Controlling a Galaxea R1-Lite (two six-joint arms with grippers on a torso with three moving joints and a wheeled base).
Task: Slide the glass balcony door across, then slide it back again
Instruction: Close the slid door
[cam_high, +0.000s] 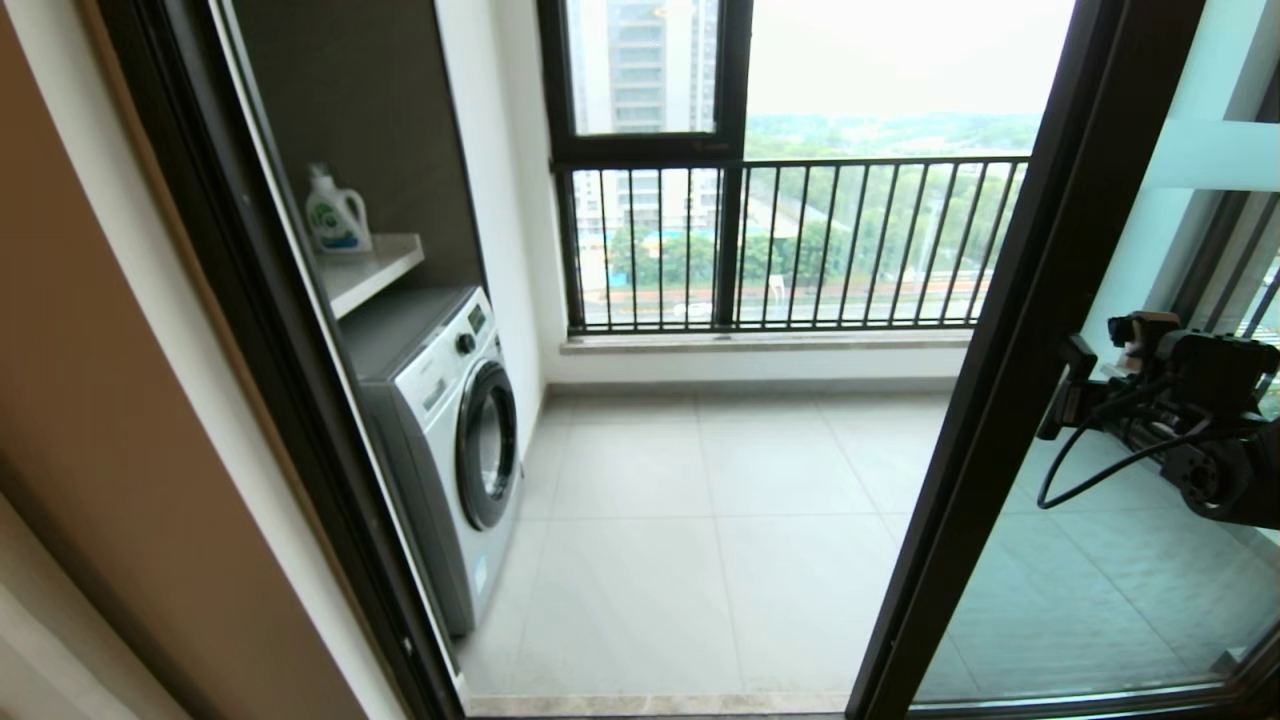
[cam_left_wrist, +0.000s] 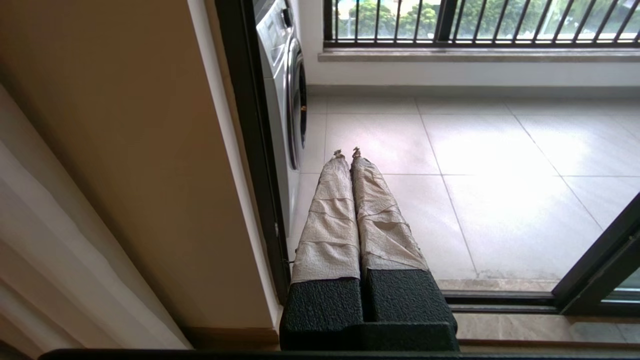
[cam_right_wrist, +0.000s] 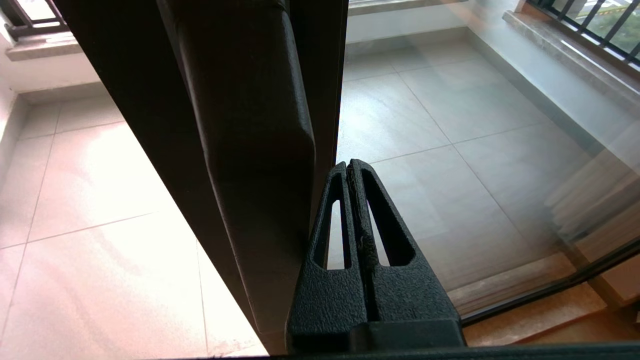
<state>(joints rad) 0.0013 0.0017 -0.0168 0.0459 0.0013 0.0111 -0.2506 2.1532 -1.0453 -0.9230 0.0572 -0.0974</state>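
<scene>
Lit by overcast daylight through the black-railed outer window (cam_high: 790, 240). Washed-out glare across the pale tiled balcony floor (cam_right_wrist: 90, 200). Backlit and near black, the dark brown door frame (cam_high: 1010, 380). Bowed verticals toward the head view's edges. Soft reflections in the clear glass pane (cam_right_wrist: 500, 150).

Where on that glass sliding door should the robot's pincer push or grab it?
Probably at the raised dark handle on the glass door's frame. It stands proud of the frame, giving an edge to press sideways. The right pincer, shut, already sits beside it on the glass side. The left pincer is shut, away from the door.
</scene>
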